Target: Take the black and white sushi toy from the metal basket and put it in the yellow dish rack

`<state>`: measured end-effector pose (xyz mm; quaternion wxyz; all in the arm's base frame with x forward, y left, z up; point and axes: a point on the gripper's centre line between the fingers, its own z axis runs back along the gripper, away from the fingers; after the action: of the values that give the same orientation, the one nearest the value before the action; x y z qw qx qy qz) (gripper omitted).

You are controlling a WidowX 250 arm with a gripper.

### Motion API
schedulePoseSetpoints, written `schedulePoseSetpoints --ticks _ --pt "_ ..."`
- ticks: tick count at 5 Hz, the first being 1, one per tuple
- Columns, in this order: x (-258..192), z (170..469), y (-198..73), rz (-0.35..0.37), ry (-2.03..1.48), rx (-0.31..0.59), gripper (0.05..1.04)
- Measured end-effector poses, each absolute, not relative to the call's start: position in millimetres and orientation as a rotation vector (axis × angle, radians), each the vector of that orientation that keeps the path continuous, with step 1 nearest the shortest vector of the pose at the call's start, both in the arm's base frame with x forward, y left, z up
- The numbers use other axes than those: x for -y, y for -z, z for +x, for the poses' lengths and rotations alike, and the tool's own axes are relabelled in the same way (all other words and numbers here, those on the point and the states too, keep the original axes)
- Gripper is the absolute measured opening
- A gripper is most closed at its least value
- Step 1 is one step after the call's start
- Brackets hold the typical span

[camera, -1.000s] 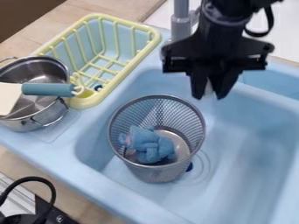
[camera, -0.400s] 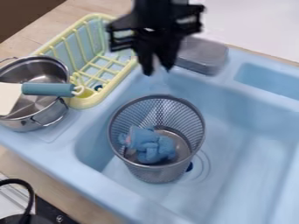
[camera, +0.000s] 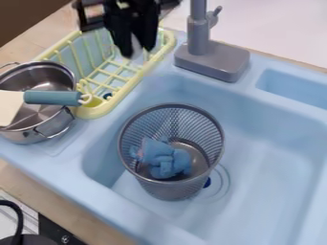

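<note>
Over the yellow dish rack (camera: 94,112), near the top of the view, hangs the black gripper (camera: 137,51). Its two fingers point down with a gap between them; a small pale patch shows in the gap, and I cannot tell what it is. Lower down, a grey mesh basket (camera: 172,190) stands in the light-blue sink (camera: 275,158). A blue soft toy (camera: 163,159) lies inside the basket on its bottom, well away from the gripper.
Left of the rack is a steel pot (camera: 28,136), with a blue-handled utensil (camera: 54,98) lying across it. A grey faucet (camera: 211,60) rises at the sink's back edge. A black cable (camera: 19,215) curves at the lower left.
The gripper has moved left across the view, from above the sink past the faucet to over the rack. Basket and toy have stayed put; the cable at lower left has shifted left.
</note>
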<state>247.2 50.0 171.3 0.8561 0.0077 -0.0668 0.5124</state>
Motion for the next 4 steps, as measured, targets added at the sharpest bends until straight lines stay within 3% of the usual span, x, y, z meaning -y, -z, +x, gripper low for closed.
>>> schedulePoseSetpoints --ticks 2,4 --pt "-86.4 267.7 -167.5 0.007 -1.149 0.097 0.276" --pt "-97.7 266.8 -154.7 -0.007 -1.197 0.071 0.276"
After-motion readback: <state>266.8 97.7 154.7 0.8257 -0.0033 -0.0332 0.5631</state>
